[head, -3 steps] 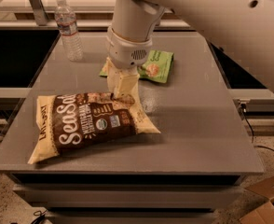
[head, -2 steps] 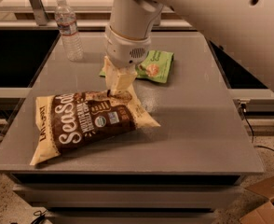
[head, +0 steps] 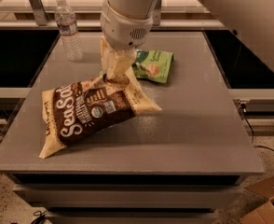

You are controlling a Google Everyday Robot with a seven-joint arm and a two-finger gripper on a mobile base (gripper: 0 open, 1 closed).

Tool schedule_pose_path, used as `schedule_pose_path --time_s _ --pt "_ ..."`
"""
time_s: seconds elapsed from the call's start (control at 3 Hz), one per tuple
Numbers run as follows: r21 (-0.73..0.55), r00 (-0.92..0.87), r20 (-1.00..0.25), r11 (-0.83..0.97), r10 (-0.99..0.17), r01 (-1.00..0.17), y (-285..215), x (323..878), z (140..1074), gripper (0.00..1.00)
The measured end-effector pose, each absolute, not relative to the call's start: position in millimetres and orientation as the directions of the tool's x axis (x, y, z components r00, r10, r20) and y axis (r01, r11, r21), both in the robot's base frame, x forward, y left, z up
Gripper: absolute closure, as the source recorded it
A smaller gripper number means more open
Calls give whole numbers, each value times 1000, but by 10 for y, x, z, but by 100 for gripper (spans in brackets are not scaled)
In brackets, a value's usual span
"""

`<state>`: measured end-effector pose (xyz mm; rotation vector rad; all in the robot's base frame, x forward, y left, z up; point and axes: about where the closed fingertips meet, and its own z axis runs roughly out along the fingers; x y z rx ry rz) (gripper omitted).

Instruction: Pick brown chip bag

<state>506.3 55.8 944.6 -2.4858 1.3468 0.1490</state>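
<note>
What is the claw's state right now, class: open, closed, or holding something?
Claw: closed, holding the brown chip bag by its upper edge, beside the green snack bag.

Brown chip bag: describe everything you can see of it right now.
The brown chip bag is a large, crinkly, foil-looking pouch with a dark brown front, cream-yellow edges, white "Sea Salt" script and small badges. It looks sealed and puffy. It hangs diagonally from the pincer over the grey table, with its left end resting near the front-left and its right end lifted well off the table. The pincer sits at its upper edge and appears shut on it, bunching the material there.
</note>
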Motion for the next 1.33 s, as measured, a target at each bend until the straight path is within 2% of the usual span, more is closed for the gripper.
schedule_pose_path --time_s 1.33 --pt "-358 626 -229 -533 -746 -766 636 5093 10241 100"
